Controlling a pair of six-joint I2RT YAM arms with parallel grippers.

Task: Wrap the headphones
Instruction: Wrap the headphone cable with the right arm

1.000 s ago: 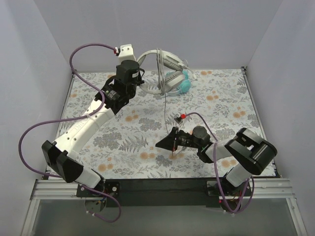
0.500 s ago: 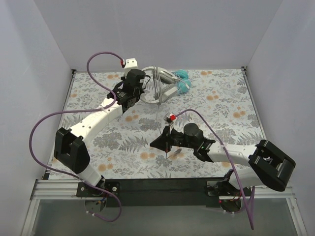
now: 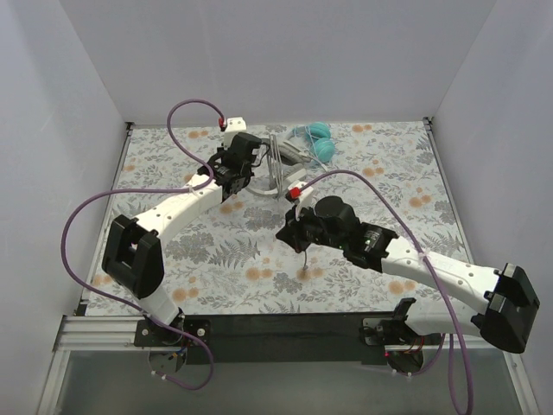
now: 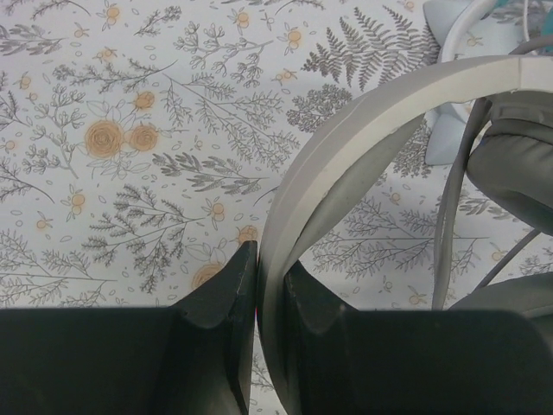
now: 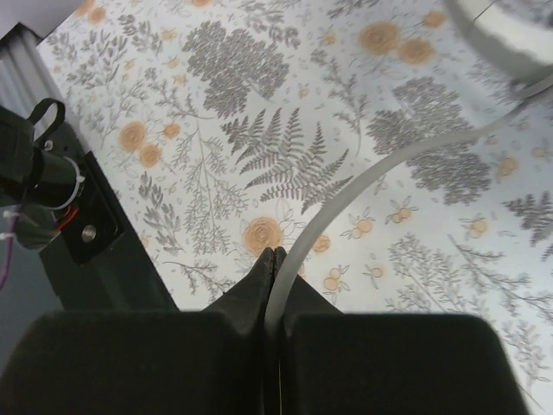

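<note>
Right, I see my left gripper (image 4: 259, 259) pinched onto the headband (image 4: 363, 112) of the grey headphones (image 4: 518, 164) near the floral mat's (image 3: 389, 173) far edge, beside the teal headphones (image 3: 324, 149). My right gripper (image 5: 273, 255) clamps a thin grey cable (image 5: 346, 203).

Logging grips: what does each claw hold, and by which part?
Left claw pinches the white-grey over-ear headphones by the curved headband. Right claw pinches a thin grey cable along its length.

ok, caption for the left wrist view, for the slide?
Left gripper shut on the pale grey curved headband of the white-grey headphones, above the floral-print table cover.
</note>
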